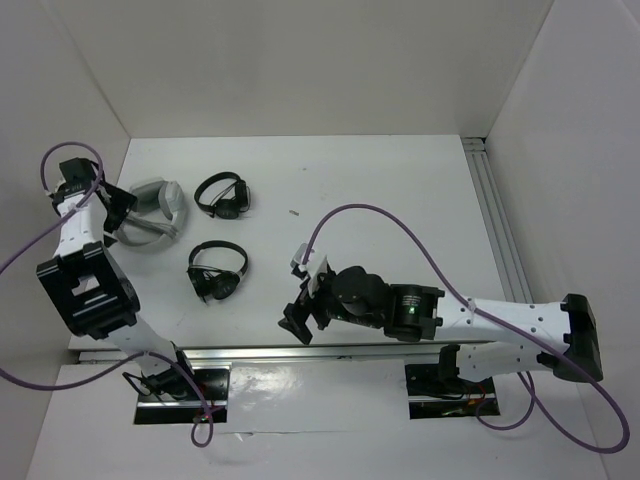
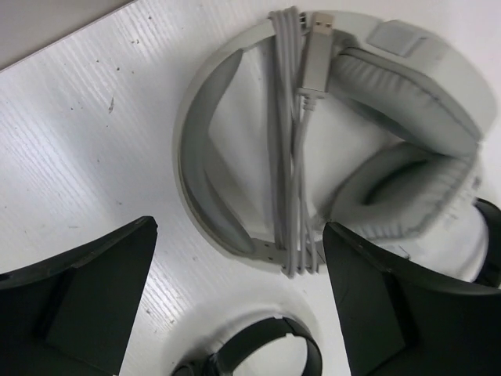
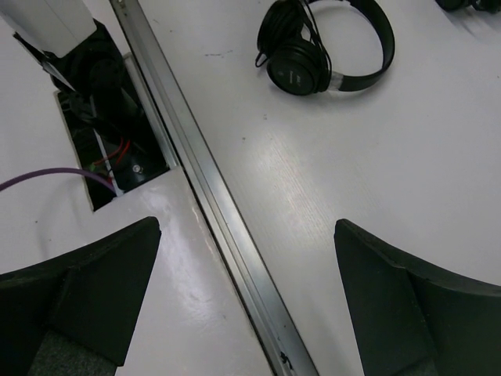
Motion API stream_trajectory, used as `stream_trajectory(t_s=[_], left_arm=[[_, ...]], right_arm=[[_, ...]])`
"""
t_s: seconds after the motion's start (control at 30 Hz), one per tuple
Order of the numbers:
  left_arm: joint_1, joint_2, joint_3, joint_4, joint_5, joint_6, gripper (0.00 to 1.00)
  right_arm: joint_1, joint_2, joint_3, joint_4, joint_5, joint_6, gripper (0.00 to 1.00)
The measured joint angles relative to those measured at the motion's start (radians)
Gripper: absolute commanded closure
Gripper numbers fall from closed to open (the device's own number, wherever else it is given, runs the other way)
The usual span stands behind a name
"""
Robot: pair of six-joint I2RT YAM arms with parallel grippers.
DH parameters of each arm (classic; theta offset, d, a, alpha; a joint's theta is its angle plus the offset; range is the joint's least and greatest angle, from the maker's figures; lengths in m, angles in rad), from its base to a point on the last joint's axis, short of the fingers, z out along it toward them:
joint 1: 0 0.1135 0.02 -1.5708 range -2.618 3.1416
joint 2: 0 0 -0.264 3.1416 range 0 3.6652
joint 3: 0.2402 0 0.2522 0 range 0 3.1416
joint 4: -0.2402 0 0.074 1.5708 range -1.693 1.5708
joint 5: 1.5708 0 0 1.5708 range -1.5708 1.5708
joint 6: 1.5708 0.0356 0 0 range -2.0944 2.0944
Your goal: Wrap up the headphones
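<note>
The light-grey headphones (image 1: 152, 212) lie flat at the far left of the table. In the left wrist view the headphones (image 2: 407, 141) have their grey cable (image 2: 293, 180) wound in several turns across the headband, with the USB plug (image 2: 317, 47) lying on top. My left gripper (image 1: 118, 205) hovers beside them, open and empty; in its own view the gripper (image 2: 239, 305) has wide-apart jaws. My right gripper (image 1: 300, 315) is open and empty near the table's front edge, far from the headphones; its own view (image 3: 246, 301) shows only table and rail between the jaws.
Two smaller black headphones lie right of the grey ones, one at the back (image 1: 222, 194) and one nearer (image 1: 217, 270), also in the right wrist view (image 3: 321, 47). A metal rail (image 3: 211, 211) runs along the front edge. White walls enclose the table.
</note>
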Motion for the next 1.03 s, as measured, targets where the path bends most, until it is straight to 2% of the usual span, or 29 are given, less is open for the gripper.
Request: stream_trajectory(t_s=[0.2, 0.3, 0.37, 0.53, 0.63, 0.73, 0.9, 1.03], left_arm=[[0.000, -0.124, -0.043, -0.003, 0.064, -0.002, 0.00], [-0.016, -0.240, -0.140, 0.003, 0.116, 0.009, 0.00], [-0.058, -0.376, -0.211, 0.005, 0.165, 0.054, 0.00], [-0.316, -0.789, -0.246, 0.005, 0.307, 0.204, 0.00], [-0.356, -1.054, -0.287, -0.050, 0.381, 0.275, 0.00], [-0.395, -1.257, -0.288, -0.164, 0.371, 0.339, 0.00], [-0.469, -1.435, -0.309, -0.339, 0.314, 0.365, 0.00], [-0.488, -1.434, -0.313, -0.396, 0.314, 0.367, 0.00]], right_arm=[[0.023, 0.000, 0.060, -0.030, 0.017, 0.018, 0.01], [0.024, 0.000, 0.137, -0.080, 0.095, 0.040, 0.01], [0.024, 0.000, 0.194, -0.113, 0.172, 0.064, 0.01], [0.024, -0.065, 0.249, -0.229, 0.339, 0.106, 0.01], [0.024, -0.139, 0.261, -0.338, 0.413, 0.119, 0.01], [0.026, -0.208, 0.319, -0.465, 0.467, 0.143, 0.01], [0.032, -0.367, 0.349, -0.556, 0.505, 0.182, 0.01], [0.032, -0.449, 0.352, -0.614, 0.533, 0.219, 0.01]])
